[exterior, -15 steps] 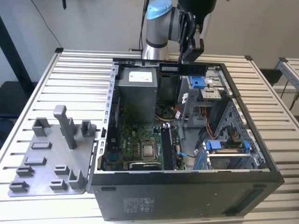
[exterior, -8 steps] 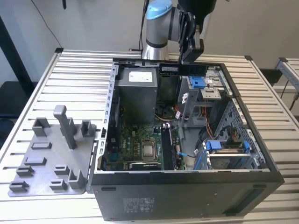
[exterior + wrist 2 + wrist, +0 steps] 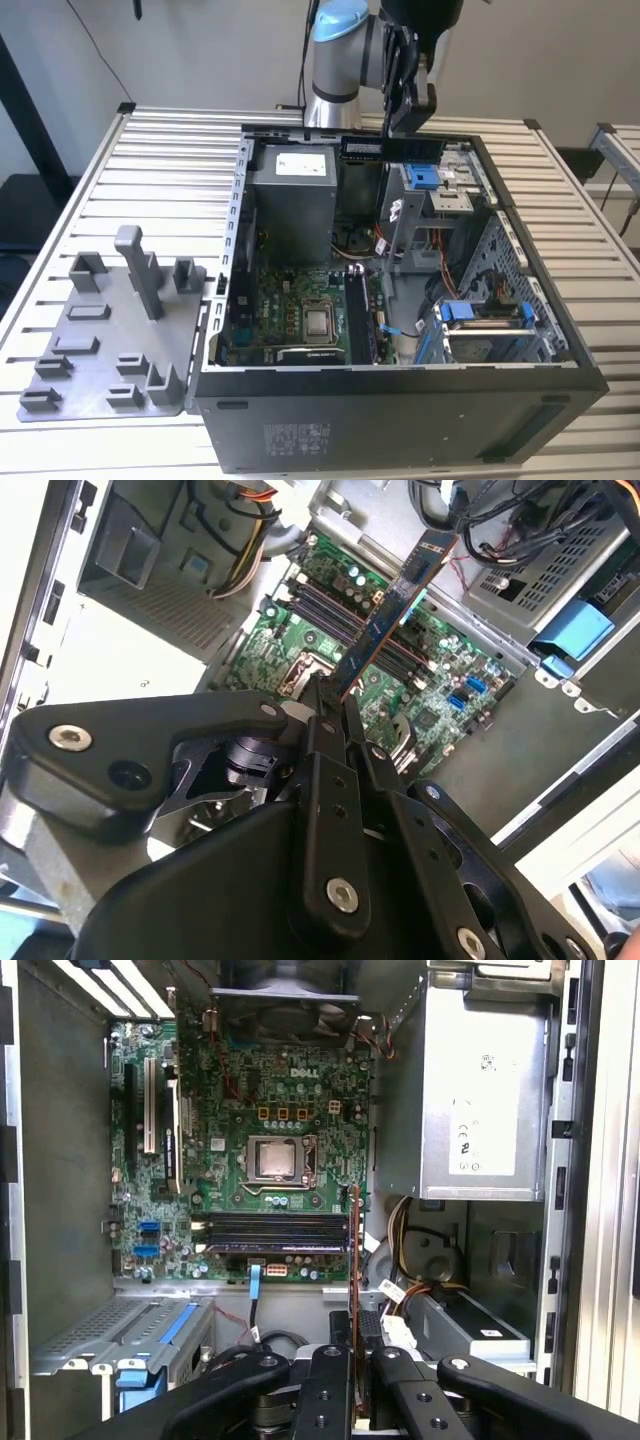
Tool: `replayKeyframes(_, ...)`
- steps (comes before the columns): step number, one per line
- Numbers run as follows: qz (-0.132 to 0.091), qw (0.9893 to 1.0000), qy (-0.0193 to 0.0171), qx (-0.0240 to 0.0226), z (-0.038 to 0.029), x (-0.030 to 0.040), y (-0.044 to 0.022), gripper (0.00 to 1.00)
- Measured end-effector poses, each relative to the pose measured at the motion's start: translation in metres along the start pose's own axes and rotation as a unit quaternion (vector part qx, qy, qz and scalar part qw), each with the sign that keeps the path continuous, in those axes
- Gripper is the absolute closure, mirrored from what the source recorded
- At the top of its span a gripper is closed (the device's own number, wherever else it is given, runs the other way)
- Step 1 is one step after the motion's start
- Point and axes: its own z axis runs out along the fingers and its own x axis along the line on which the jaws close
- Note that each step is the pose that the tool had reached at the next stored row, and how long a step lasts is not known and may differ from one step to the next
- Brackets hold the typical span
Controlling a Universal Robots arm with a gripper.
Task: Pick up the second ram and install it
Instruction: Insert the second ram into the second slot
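Observation:
My gripper [image 3: 409,112] hangs above the back of the open computer case [image 3: 232,250], shut on the second ram [image 3: 392,147], a dark narrow card held level over the case's rear rim. In the second wrist view the ram [image 3: 392,610] sticks out from between the gripper's [image 3: 331,706] fingers, high over the motherboard [image 3: 440,695]. The first wrist view has the ram [image 3: 354,1250] edge-on as a thin strip rising from the gripper [image 3: 355,1360]. The dark memory slots [image 3: 275,1232] lie on the board below, beside the ram's line.
A grey plastic tray [image 3: 100,345] with upright blocks sits at the exterior view's left of the case. Inside the case are the silver processor [image 3: 318,322], the power supply box [image 3: 292,200], blue-tabbed drive cages [image 3: 485,315] and loose cables [image 3: 400,215].

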Motion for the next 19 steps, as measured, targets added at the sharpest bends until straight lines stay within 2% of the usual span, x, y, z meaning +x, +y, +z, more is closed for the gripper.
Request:
replayKeyframes(7, 0.022, 0.9998, 0.0002, 0.0015, 0.0002, 0.0, 0.0, 0.86)
replayKeyframes(11, 0.049, 0.9988, 0.0002, 0.0034, 0.0004, 0.0, 0.0, 0.86)
replayKeyframes(15, 0.083, 0.9965, 0.0002, 0.0057, 0.0007, 0.0, 0.0, 0.86)
replayKeyframes(19, 0.119, 0.9929, 0.0002, 0.0082, 0.001, 0.0001, 0.0, 0.86)
